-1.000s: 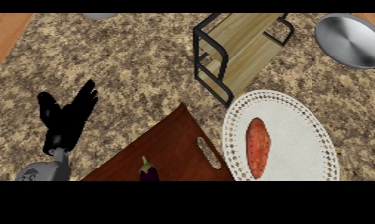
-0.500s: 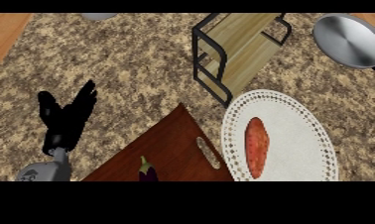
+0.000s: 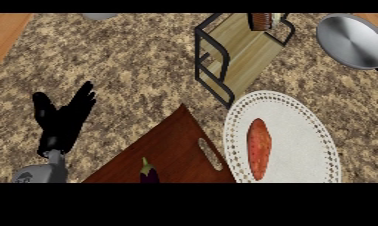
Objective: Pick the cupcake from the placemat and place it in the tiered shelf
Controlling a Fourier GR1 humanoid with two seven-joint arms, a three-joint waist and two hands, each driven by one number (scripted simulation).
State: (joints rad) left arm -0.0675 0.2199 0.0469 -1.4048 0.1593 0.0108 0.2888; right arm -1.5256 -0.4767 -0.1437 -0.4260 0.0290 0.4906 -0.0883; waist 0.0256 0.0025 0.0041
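The cupcake, brown with a pale top, sits at the far end of the tiered shelf, a black wire frame with wooden boards, and is partly cut off by the view's upper edge. The round white lace placemat lies in front of the shelf at the lower right, with an orange sweet potato on it. My left hand rests open at the lower left, fingers up, far from both. My right hand does not show.
A brown cutting board with a slot handle lies between my left hand and the placemat, and a small eggplant sits on its near edge. A silver pan is at the upper right. A grey object peeks in at the top.
The cupcake now shows at the shelf's far end, where I could not make it out before. My left hand has shifted slightly to the left.
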